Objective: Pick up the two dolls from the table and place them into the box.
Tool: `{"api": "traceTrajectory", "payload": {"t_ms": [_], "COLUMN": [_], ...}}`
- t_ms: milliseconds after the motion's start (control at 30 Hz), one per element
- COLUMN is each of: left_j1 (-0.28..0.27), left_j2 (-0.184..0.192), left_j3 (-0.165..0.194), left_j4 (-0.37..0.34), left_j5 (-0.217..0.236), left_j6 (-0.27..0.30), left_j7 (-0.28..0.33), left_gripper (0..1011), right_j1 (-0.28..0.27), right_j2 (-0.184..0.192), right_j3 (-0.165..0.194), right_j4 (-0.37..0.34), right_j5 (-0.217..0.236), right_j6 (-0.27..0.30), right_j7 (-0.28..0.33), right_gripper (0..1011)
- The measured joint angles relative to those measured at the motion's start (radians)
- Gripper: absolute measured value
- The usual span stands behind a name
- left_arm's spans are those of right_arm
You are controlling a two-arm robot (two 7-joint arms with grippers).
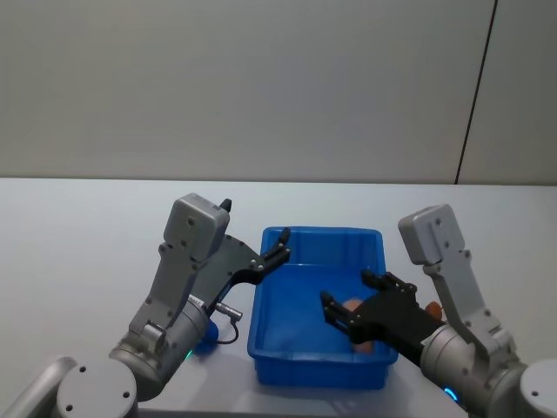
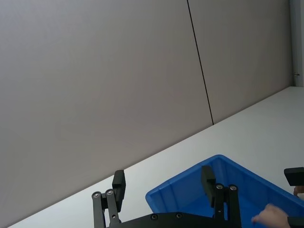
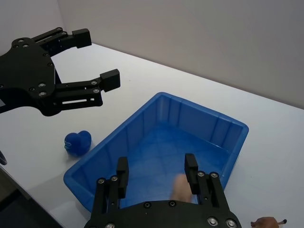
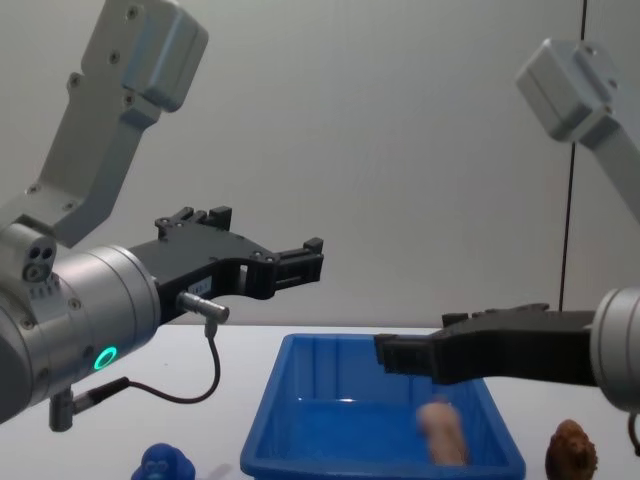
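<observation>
The blue box [image 1: 322, 233] stands in front of me. A pale pink doll [image 3: 180, 187] shows blurred inside it, just under my right gripper [image 3: 156, 171], which hangs open over the box's near right part with nothing between its fingers. From the chest the pink doll [image 4: 440, 432] is low inside the box [image 4: 265, 420]. My left gripper [image 1: 278, 248] is open and empty above the box's left rim. A blue doll [image 3: 78, 142] lies on the table left of the box, partly hidden by my left arm. A brown doll [image 4: 572, 452] sits on the table right of the box.
The white table [image 1: 78, 244] reaches back to a plain grey wall. A cable [image 4: 205, 375] loops under my left wrist.
</observation>
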Motion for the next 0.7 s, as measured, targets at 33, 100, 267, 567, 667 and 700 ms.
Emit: {"api": "traceTrajectory", "payload": {"t_ms": [33, 100, 267, 567, 667, 700], "left_j1": [0.0, 0.0, 0.0, 0.0, 0.0, 0.0], "left_j2": [0.0, 0.0, 0.0, 0.0, 0.0, 0.0], "left_j3": [0.0, 0.0, 0.0, 0.0, 0.0, 0.0], "left_j4": [0.0, 0.0, 0.0, 0.0, 0.0, 0.0], "left_j5": [0.0, 0.0, 0.0, 0.0, 0.0, 0.0], "left_j6": [0.0, 0.0, 0.0, 0.0, 0.0, 0.0], "left_j7": [0.0, 0.0, 0.0, 0.0, 0.0, 0.0], "left_gripper": [1001, 1001, 1001, 1001, 1001, 1001], "right_j1": [0.0, 0.0, -0.008, -0.04, -0.055, -0.059], "right_j2": [-0.002, -0.004, -0.004, 0.028, 0.045, 0.049], "right_j3": [-0.002, -0.003, -0.001, 0.031, 0.046, 0.05], "right_j4": [0.001, 0.002, 0.001, -0.032, -0.044, -0.047], "right_j5": [-0.001, -0.003, -0.001, 0.042, 0.062, 0.066], "right_j6": [0.0, -0.004, -0.027, -0.067, -0.076, -0.078], "right_j7": [-0.002, -0.007, -0.026, -0.075, -0.095, -0.1], "right_gripper": [712, 747, 912, 1003, 1003, 1003]}}
